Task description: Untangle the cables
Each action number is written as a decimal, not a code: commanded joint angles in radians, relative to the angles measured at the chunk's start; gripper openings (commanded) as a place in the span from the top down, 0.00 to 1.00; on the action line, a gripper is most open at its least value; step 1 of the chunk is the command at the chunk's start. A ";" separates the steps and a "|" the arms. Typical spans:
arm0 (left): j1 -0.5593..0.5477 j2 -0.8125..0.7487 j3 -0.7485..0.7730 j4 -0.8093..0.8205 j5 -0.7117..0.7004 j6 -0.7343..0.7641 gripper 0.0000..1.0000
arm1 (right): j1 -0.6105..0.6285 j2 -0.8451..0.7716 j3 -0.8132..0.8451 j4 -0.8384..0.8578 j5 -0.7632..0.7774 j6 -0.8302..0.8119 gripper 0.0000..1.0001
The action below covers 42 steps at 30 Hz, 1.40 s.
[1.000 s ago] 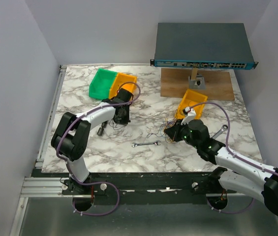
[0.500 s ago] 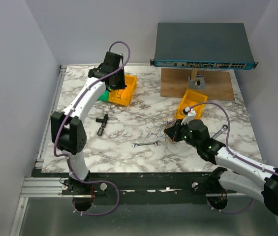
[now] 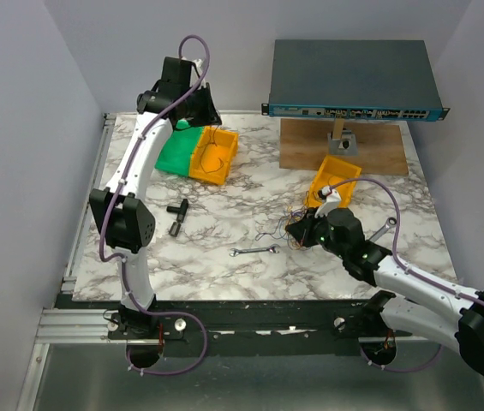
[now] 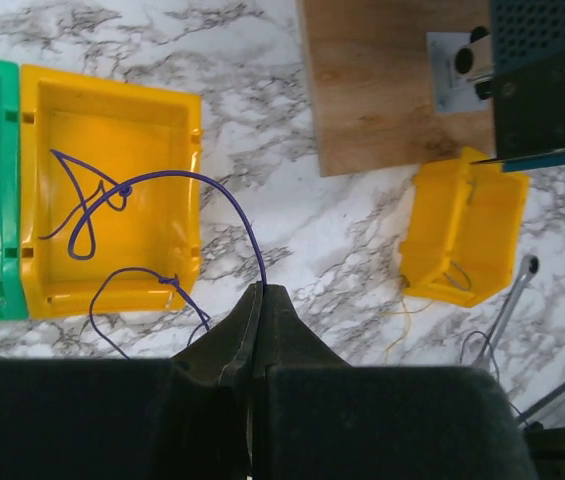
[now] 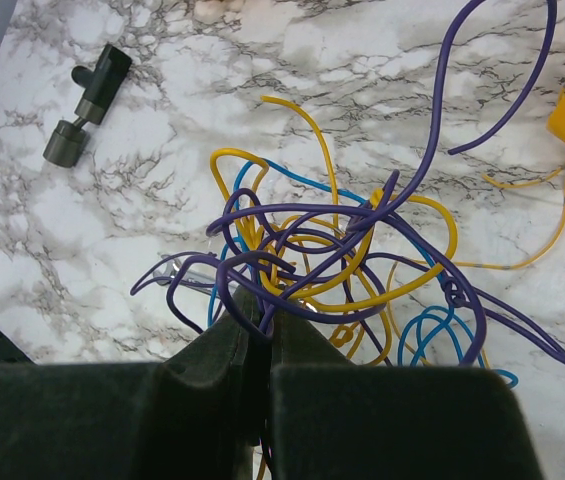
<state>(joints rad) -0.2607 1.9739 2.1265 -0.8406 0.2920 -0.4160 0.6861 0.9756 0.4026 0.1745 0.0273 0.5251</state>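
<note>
A tangle of purple, yellow and blue cables (image 5: 362,250) lies on the marble table (image 3: 242,205), right of centre (image 3: 280,227). My right gripper (image 5: 262,322) is shut on a purple loop at the tangle's near edge; it also shows in the top view (image 3: 304,229). My left gripper (image 3: 200,116) is raised high over the back-left bins, shut on one separate purple cable (image 4: 152,180). That cable hangs in curls down from the left gripper (image 4: 260,292) into the yellow bin (image 4: 177,120).
A green bin (image 3: 173,141) adjoins the yellow bin (image 3: 224,141). A second yellow bin (image 3: 337,178) holds a thin yellow wire. A black T-fitting (image 3: 177,216), two silver wrenches (image 3: 254,251) (image 3: 385,229), a wooden board (image 3: 344,150) and a network switch (image 3: 353,79) are there.
My left arm rose from the table near the T-fitting to high above the bins, carrying the purple cable. The right arm and the tangle have not moved.
</note>
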 commanded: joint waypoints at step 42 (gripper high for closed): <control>-0.019 0.356 -0.074 0.094 -0.121 -0.014 0.97 | -0.002 0.036 0.013 -0.017 0.000 0.011 0.99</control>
<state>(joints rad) -0.2569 2.3081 2.0109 -0.6495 0.2306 -0.4385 0.6861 1.0283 0.4026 0.1741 0.0277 0.5266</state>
